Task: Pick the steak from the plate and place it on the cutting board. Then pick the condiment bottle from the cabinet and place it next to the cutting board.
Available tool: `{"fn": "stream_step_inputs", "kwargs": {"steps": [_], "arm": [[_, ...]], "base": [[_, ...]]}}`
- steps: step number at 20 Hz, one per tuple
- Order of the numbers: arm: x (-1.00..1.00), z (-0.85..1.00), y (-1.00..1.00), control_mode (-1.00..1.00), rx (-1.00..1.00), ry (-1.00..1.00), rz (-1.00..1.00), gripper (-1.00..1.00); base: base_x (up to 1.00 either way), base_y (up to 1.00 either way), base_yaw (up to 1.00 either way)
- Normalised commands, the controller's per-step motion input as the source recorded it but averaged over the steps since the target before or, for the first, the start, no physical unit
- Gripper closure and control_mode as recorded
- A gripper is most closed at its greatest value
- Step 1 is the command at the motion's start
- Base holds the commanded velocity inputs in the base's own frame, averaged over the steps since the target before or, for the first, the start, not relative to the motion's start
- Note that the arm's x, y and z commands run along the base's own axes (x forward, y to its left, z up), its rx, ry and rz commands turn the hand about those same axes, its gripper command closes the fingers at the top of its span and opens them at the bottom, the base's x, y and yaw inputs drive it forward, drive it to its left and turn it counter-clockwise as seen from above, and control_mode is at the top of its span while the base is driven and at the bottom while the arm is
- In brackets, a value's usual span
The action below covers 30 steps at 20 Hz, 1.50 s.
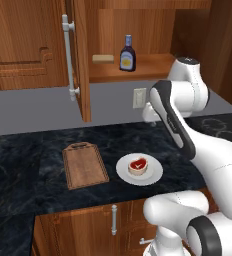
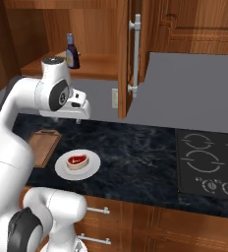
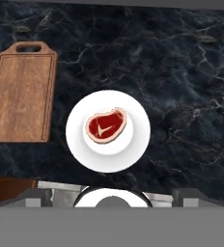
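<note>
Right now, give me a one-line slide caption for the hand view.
Looking down on the steak sitting on the white plate, cutting board bare alongside on the dark marble counter.

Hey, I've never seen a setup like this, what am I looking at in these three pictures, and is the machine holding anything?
It is a rendered kitchen with a white robot arm. Two pictures come from cameras behind the arm, one on each side; the third looks straight down from its hand. On the dark counter lie a wooden cutting board and a white plate carrying a raw steak. A condiment bottle stands in the open cabinet above. The end effector hangs above the plate, holding nothing.
</note>
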Motion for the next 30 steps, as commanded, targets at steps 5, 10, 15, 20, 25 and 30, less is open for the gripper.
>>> {"fn": "stream_step_inputs", "kwargs": {"steps": [5, 10, 15, 20, 25, 30], "arm": [[-0.21, -0.12, 0.00, -1.00, 0.00, 0.00, 0.00, -1.00], [-0.16, -0.15, 0.00, -1.00, 0.00, 0.00, 0.00, -1.00], [-0.10, -0.23, 0.00, -1.00, 0.00, -0.01, 0.00, -1.00], [-0.01, -0.30, 0.00, -1.00, 0.00, -0.02, 0.00, -1.00], [0.00, -0.28, 0.00, -1.00, 0.00, -0.01, 0.00, -1.00], [0.00, -0.25, 0.01, -1.00, 0.00, 0.00, 0.00, -1.00]], "base": [[0.00, 0.00, 0.00], [0.00, 0.00, 0.00], [0.00, 0.00, 0.00], [0.00, 0.00, 0.00], [0.00, 0.00, 0.00], [0.00, 0.00, 0.00]]}}
